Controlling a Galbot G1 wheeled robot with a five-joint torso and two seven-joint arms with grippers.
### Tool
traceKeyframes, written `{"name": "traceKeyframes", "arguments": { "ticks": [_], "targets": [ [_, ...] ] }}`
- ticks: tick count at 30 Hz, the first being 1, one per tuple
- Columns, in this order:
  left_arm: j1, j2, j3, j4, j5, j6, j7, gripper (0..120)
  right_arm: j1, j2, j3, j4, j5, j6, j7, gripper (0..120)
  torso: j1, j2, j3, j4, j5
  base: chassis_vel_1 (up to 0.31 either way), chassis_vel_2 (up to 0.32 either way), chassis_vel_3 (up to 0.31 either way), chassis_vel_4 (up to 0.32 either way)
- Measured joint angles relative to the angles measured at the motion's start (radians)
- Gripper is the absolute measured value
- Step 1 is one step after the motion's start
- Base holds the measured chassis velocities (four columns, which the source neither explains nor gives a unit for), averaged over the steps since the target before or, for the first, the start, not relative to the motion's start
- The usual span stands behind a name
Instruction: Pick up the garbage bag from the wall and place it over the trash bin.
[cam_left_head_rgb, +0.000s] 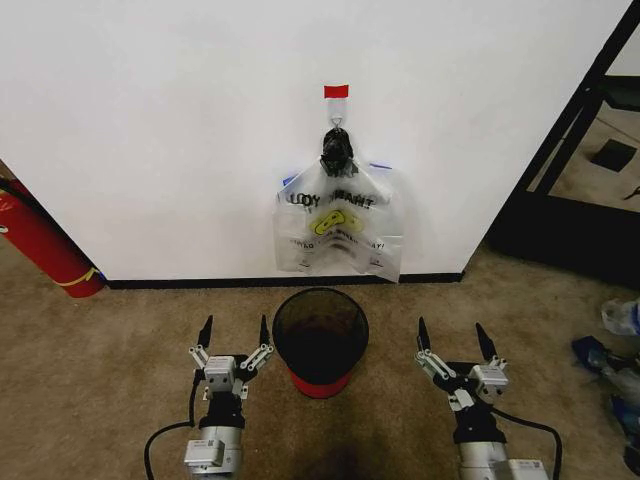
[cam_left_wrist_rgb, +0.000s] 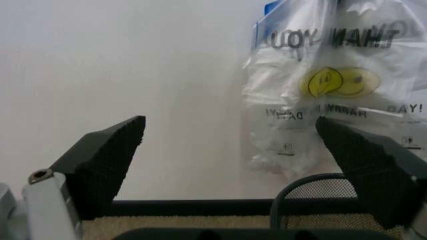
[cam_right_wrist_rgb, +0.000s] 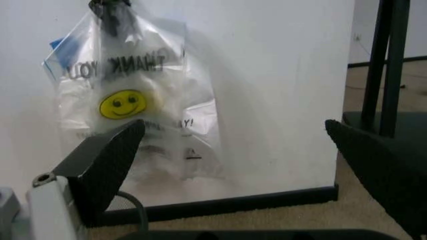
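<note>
The garbage bag (cam_left_head_rgb: 338, 228), clear plastic with black lettering and a yellow smiley, hangs on the white wall (cam_left_head_rgb: 170, 130) from a hook under a red tape strip (cam_left_head_rgb: 336, 91), bunched beneath a black knot. It also shows in the left wrist view (cam_left_wrist_rgb: 333, 85) and the right wrist view (cam_right_wrist_rgb: 130, 105). Directly below it on the carpet stands the trash bin (cam_left_head_rgb: 320, 340), black mesh with a red base. My left gripper (cam_left_head_rgb: 235, 334) is open beside the bin on its left. My right gripper (cam_left_head_rgb: 454, 340) is open on the bin's right. Both point at the wall, well short of the bag.
A red fire extinguisher (cam_left_head_rgb: 40, 240) leans at the wall's left end. A black frame (cam_left_head_rgb: 570, 150) stands past the wall's right corner, with clutter (cam_left_head_rgb: 615, 360) on the floor at the far right. Brown carpet lies between me and the black baseboard (cam_left_head_rgb: 200, 282).
</note>
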Motion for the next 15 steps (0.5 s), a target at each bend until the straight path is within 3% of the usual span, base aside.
{"name": "traceKeyframes", "arguments": {
  "ticks": [9, 15],
  "targets": [
    [0.009, -0.002, -0.007, 0.008, -0.002, -0.011, -0.002, 100, 0.096, -0.027, -0.039, -0.049, 0.007, -0.049, -0.005, 100, 0.0, 0.0, 0.0, 0.0001, 0.0, 0.0, 0.0, 0.0, 0.0],
    [0.021, 0.003, -0.014, -0.004, 0.005, -0.012, -0.002, 100, 0.256, -0.088, -0.098, -0.101, 0.152, -0.114, -0.047, 100, 0.0, 0.0, 0.0, 0.0, 0.0, 0.0, 0.0, 0.0, 0.0]
  ]
}}
